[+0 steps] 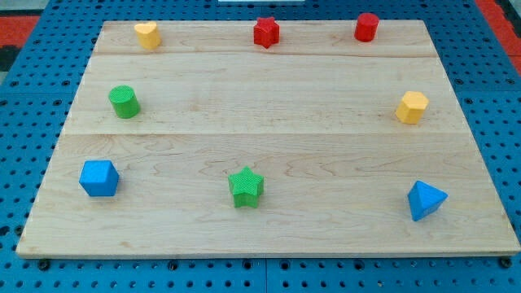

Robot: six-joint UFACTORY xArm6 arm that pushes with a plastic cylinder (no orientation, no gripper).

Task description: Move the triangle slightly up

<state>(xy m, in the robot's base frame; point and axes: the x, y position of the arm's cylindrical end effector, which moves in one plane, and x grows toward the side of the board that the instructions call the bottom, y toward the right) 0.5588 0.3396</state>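
Note:
The blue triangle (426, 200) lies on the wooden board (269, 98) near the view's bottom right corner. My tip does not show in the camera view, and no part of the rod or arm is visible. Nothing touches the triangle. The closest block to it is a yellow hexagon (412, 107), well above it near the right edge.
A green star (246, 187) sits bottom centre and a blue cube (98, 178) bottom left. A green cylinder (124, 102) is at mid left. Along the top stand a yellow heart-like block (147, 35), a red star (265, 32) and a red cylinder (366, 27).

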